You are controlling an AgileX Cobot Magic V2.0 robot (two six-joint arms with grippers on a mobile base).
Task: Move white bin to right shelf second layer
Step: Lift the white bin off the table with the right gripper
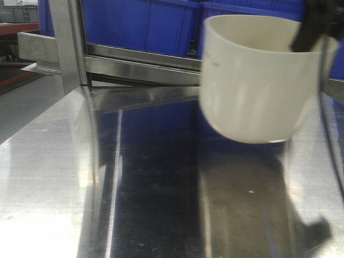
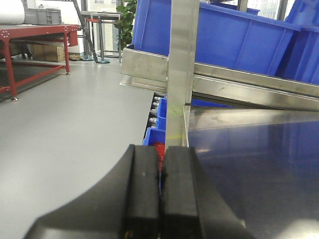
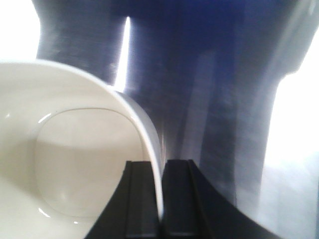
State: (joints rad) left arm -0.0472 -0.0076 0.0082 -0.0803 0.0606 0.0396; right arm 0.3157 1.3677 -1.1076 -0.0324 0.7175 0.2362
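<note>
Right gripper [image 3: 160, 167]: clamped on the rim of the white bin [image 1: 252, 80]. From my right wrist view I see one black finger [image 3: 139, 199] inside the wall and the other outside it, with only the thin wall between them.

Left gripper [image 2: 160, 152]: pads pressed flat together with nothing between them. It sits at the near left corner of the steel tabletop [image 1: 54, 188], over that edge and the grey floor [image 2: 60, 124].

White bin: held by its right-hand rim above the far right part of the tabletop. Its mouth faces up and tips slightly toward my front camera. The rounded base appears to be off the surface (the outline is blurred, so I cannot vouch for the gap). A dark reflection lies on the steel under and in front of it. Inside I see nothing but bare cream plastic.

Rack behind the far edge of the tabletop: a steel front bar [image 1: 140, 67] runs across, and an upright post [image 1: 67, 43] stands at the far left corner. Blue crates [image 1: 140, 24] sit on the level above the bar. The bin hangs in front of these crates, its rim level with them. I cannot tell which layer this is.

Background, left wrist view: a red-framed table [image 2: 40, 30] stands well apart across the floor.
</note>
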